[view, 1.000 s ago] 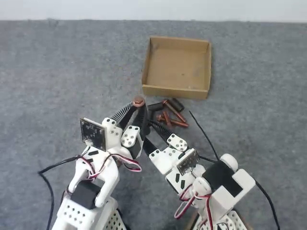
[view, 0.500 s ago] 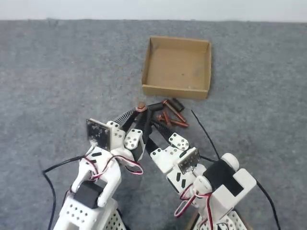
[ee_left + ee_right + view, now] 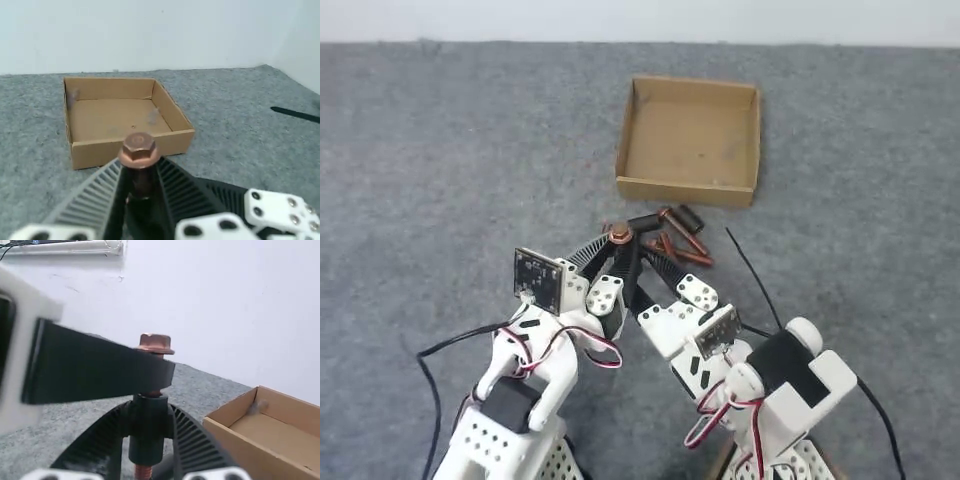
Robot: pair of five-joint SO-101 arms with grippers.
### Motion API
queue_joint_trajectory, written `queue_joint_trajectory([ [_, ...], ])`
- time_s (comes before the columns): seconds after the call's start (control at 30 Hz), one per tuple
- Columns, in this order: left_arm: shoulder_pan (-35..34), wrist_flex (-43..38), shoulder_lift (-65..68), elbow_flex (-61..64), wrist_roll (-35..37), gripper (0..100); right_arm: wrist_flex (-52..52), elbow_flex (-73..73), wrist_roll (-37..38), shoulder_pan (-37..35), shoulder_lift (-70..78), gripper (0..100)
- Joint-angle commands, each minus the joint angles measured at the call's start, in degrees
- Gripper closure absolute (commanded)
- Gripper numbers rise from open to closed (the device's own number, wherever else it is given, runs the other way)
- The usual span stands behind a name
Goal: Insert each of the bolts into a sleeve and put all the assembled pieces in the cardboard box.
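Bolt [image 3: 138, 148] seated in sleeve [image 3: 148, 440], both grippers on it
The left gripper [image 3: 137, 172] is clamped on the bolt under its hex head; the right gripper [image 3: 148, 417] grips the sleeve. The cardboard box [image 3: 687, 190] lies at 1 o'clock of them, loose pieces [image 3: 675, 245] at 3 o'clock

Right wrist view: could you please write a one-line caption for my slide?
The right pincer holds a black sleeve with a copper bolt through it, the cardboard box beyond.

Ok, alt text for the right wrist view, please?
A copper bolt stands upright in a black sleeve held by the right gripper, while the left gripper grips the bolt under its head. A cardboard box sits beyond.
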Motion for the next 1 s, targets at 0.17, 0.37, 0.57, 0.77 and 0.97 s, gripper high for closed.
queue_joint_trajectory([
  [0.17,-0.26,0.44,-0.35,1.98,0.26,97,-1.45,-0.26,-0.70,2.77,-3.47,99.2],
  [0.37,-0.70,0.44,-0.35,1.98,0.44,82,-1.45,-0.26,-0.62,2.77,-3.47,99.2],
  [0.57,-0.70,0.44,-0.35,1.98,0.44,79,-1.45,-0.26,-0.62,2.77,-3.47,99.2],
  [0.77,-0.70,0.26,-0.35,1.98,0.44,79,-1.36,-0.26,-0.62,2.86,-3.47,99.2],
  [0.97,-1.05,0.26,-0.35,-0.75,0.44,79,-1.10,-0.26,-0.62,2.86,-3.47,99.2],
])
